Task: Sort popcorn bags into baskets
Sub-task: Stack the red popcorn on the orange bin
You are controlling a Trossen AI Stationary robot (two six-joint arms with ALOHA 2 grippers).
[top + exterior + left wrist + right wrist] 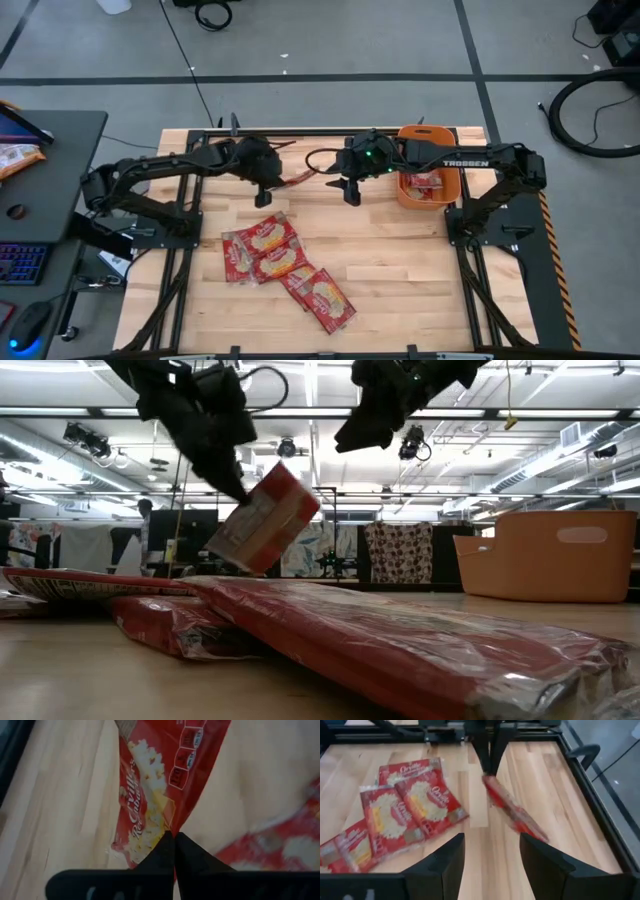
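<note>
My left gripper (264,193) is shut on one red popcorn bag (298,180) and holds it in the air over the far middle of the table; the low view shows that bag (268,520) tilted. My right gripper (490,855) is open and touches nothing. It hovers right of the held bag, beside the orange basket (452,182), which stands at the far right with red bags (424,183) inside. Several more red bags (262,250) lie flat and overlapping on the near middle of the table. My left gripper pinches the held bag between its two fingers at one edge (169,822), near a corner. The fingers (226,482) come from above, slanting down. The bag is lifted clear of the table and hangs tilted below and beyond the fingertips.
The pile reaches toward the near edge with a couple of bags (322,297) trailing off to the right. Bare wood lies between the pile and the basket (545,555). A black frame rims the table (580,785). A desk with a keyboard stands off the left side.
</note>
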